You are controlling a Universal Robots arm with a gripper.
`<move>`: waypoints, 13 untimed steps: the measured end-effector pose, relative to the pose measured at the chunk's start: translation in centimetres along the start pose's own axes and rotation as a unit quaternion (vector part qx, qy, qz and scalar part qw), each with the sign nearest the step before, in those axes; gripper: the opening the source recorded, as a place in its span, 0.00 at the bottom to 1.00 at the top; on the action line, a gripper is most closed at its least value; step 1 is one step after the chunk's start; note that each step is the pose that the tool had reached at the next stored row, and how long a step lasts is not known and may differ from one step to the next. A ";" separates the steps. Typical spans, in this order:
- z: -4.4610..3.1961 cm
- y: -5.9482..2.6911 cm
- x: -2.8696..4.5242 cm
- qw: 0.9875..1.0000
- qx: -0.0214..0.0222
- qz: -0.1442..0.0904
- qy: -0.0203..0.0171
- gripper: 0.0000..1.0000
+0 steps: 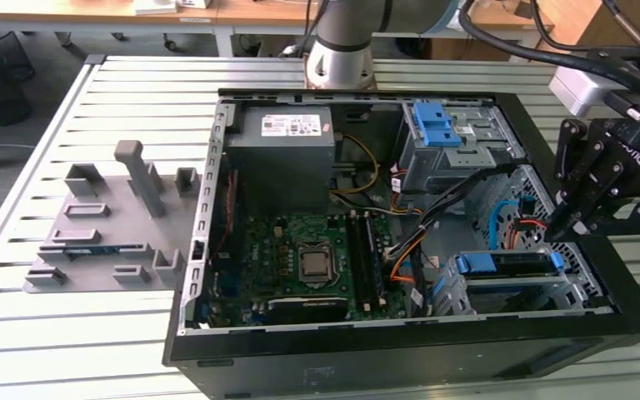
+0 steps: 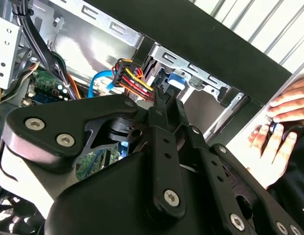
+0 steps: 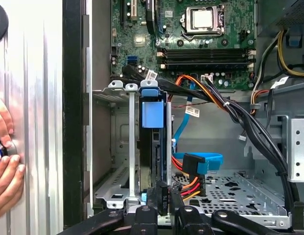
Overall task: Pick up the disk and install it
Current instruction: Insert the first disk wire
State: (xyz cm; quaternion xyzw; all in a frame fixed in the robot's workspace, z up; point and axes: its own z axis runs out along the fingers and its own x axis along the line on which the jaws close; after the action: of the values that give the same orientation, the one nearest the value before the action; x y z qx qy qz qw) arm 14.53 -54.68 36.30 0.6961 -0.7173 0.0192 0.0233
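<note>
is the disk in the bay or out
In: the disk stands on edge between the metal rails of the bay, its blue frame end showing.

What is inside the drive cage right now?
The disk stands on edge in one slot of the cage, with its blue frame showing at the end. Its label face is hidden, and so is whether it is fully seated.

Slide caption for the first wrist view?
Blue-framed disk sits edge-on in the metal drive cage, gripper at its near end.
</note>
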 end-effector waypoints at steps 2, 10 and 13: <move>0.05 -0.05 -0.05 1.000 0.000 0.000 0.000 0.25; 0.10 -0.12 -0.14 1.000 0.000 0.001 0.000 0.23; 0.11 -0.12 -0.15 1.000 0.000 0.001 -0.001 0.16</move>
State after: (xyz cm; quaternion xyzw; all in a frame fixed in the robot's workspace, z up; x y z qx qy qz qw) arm 14.66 -54.54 36.19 0.6953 -0.7182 0.0183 0.0225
